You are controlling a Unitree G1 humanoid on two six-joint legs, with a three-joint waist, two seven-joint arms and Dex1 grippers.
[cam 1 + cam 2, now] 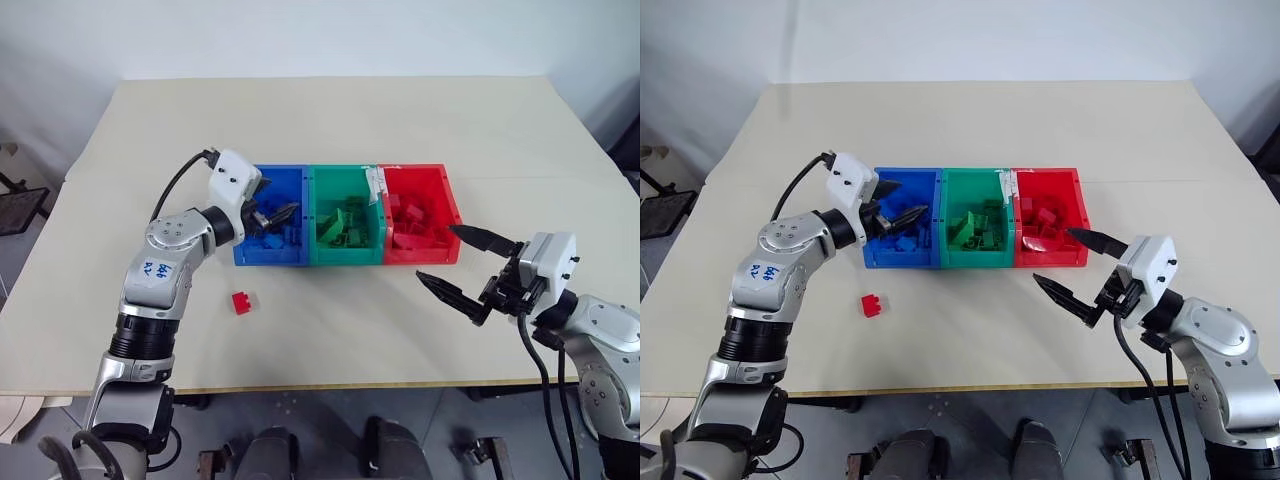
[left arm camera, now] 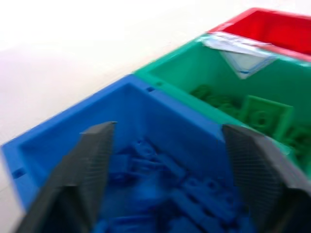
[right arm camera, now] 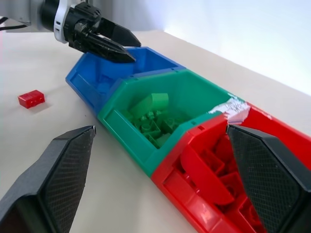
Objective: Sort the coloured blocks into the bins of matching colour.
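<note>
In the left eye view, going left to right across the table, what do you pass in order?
Red block lying on the table, then left gripper over the blue bin, then green bin, then red bin, then right gripper with its fingers spread wide.

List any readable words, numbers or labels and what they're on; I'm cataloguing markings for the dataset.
Blue handwriting on a white sticker on the left arm: too small to read.
White tag on the rim between the green bin and red bin: no legible text.
Nothing else is readable.
</note>
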